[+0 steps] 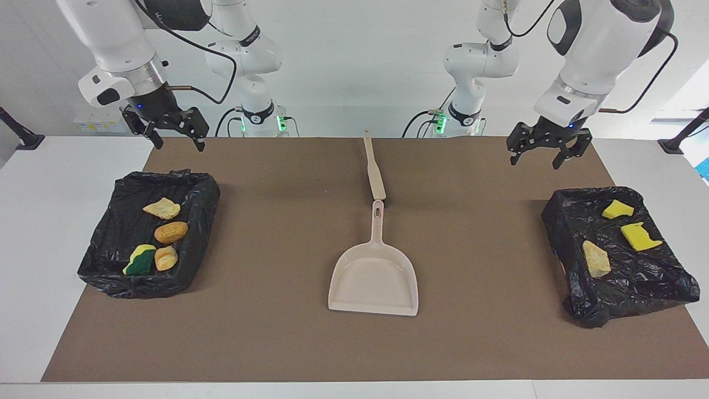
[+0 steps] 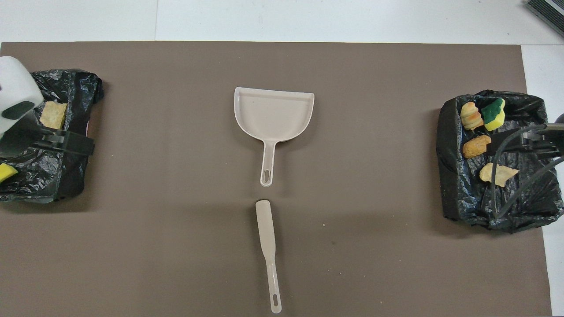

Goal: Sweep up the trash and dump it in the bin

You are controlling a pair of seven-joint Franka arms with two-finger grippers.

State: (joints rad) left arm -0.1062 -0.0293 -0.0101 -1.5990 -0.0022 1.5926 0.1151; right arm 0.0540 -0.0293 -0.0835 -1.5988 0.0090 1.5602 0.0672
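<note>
All seven pieces of trash lie in two black-lined bins: four in the bin [image 1: 147, 233] at the right arm's end of the bench [image 1: 44, 221], three in the bin [image 1: 620, 255] at the left arm's end. The dustpan [image 1: 374, 277] lies flat mid-mat, the brush [image 1: 374, 166] just beside its handle tip, nearer the robots. The right claw [image 1: 176, 133] hangs raised, spread and empty, over the bin at its end. The left claw [image 1: 545, 148] hangs likewise, spread and empty.
</note>
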